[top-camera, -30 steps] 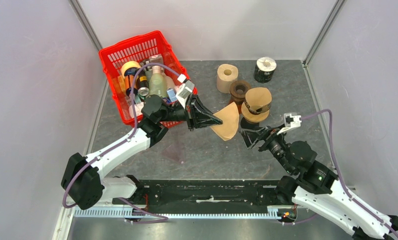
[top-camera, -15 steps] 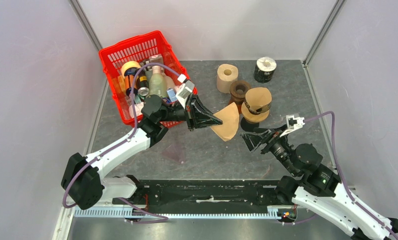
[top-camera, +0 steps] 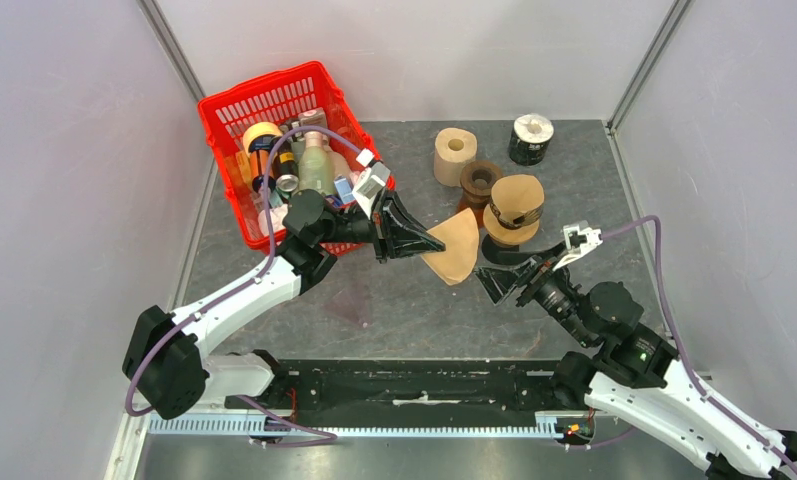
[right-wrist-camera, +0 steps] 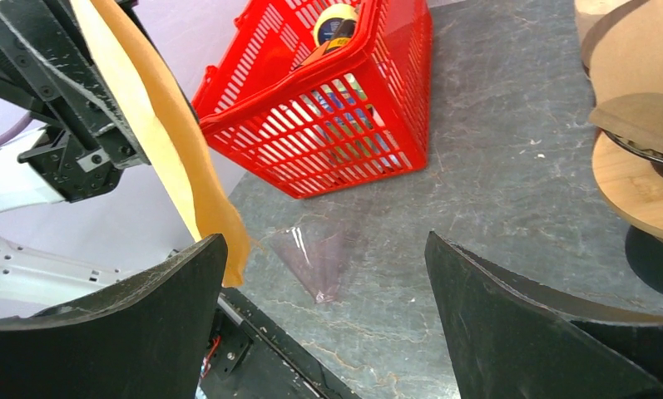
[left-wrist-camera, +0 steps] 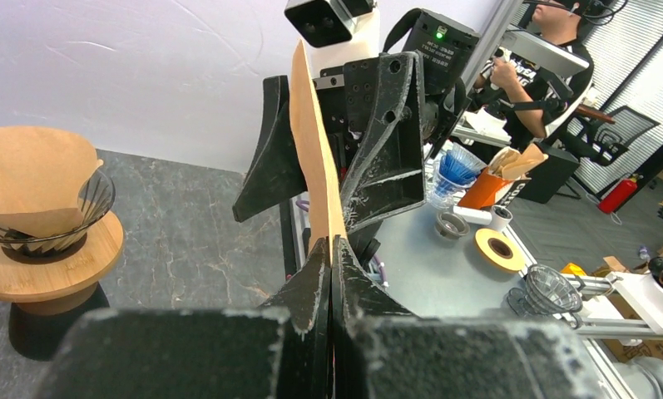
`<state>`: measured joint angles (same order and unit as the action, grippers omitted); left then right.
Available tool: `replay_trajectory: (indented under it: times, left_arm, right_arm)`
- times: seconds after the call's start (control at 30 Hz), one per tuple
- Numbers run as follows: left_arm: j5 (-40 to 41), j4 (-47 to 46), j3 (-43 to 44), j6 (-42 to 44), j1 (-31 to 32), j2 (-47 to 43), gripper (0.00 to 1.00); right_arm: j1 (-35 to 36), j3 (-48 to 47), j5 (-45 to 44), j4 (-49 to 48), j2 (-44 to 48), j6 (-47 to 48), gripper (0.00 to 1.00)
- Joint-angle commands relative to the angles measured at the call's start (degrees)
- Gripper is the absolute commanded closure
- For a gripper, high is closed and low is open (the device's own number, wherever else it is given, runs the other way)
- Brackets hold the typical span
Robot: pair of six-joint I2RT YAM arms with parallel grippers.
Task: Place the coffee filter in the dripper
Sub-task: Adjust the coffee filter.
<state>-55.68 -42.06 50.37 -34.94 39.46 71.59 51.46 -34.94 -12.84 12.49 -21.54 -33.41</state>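
Nearest, right gripper (top-camera: pixel 496 270): two black, matte, wedge-shaped fingers spread wide, nothing between the pads. On the grey, marbled table (top-camera: pixel 574 180) beyond them lies one clear, crinkled plastic wrapper (right-wrist-camera: pixel 315 258).

Left gripper (top-camera: pixel 436 240): black fingers with scuffed, powdery faces, pressed together on the edge of one coffee filter (top-camera: pixel 456 247). The filter is thin tan paper in a fan shape, held off the table on edge, and its lower corner hangs just beside the right gripper's finger. Cannot tell whether they touch.

Dripper (left-wrist-camera: pixel 53 266): one dark wire cone on a round pale wooden base, standing past the held filter. A second tan paper filter (left-wrist-camera: pixel 28 174) sits inside it, its rim above the wire. Filters counted: more than 2.

Left of that, one red plastic basket (top-camera: pixel 274 100) with slotted walls, packed with bottles and cans. Count unclear.

Far side:
- One dark brown ring-shaped piece (top-camera: pixel 479 180), touching the dripper's back edge.
- One beige paper roll (top-camera: pixel 454 152), upright, hollow core showing.
- One black cylinder with a white top (top-camera: pixel 530 139), standing apart near the back wall.
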Motion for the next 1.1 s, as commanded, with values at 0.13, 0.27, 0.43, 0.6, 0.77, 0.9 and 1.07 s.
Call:
replay_trajectory:
  times: [0.13,0.27,0.43,0.6,0.77,0.9,1.07]
  left_arm:
    - [-0.87,-0.44,0.34,0.02,-0.09,-0.26,0.98]
    - [-1.34,-1.20,0.26,-0.52,-0.08,-0.10,0.98]
    - [-3.76,-6.31,-0.01,-4.54,-0.09,0.71,0.98]
    - [-4.93,-9.52,-0.11,-6.87,-0.09,1.36,0.98]
    - [-5.87,-11.03,-0.18,-8.22,0.09,1.91,0.98]
    - [-7.84,-15.78,0.24,-12.32,0.40,3.71,0.98]
    - [-8.96,-19.88,0.86,-16.12,0.45,5.61,0.98]
  right_arm:
    - [-0.05,-2.05,4.40,-6.41,-0.96,0.92,0.03]
    - [-0.05,-1.85,4.55,-7.85,-1.45,1.39,0.03]
    - [-0.05,-0.29,5.35,-14.35,-4.58,4.05,0.03]
    - [-0.02,1.09,8.40,-22.04,-7.20,5.26,0.07]
    - [-0.07,1.02,12.62,-25.52,-8.77,5.15,0.14]
    - [-0.05,0.05,16.59,-26.78,-11.06,5.20,0.21]
    - [-0.07,-1.17,18.63,-27.11,-13.04,5.16,0.36]
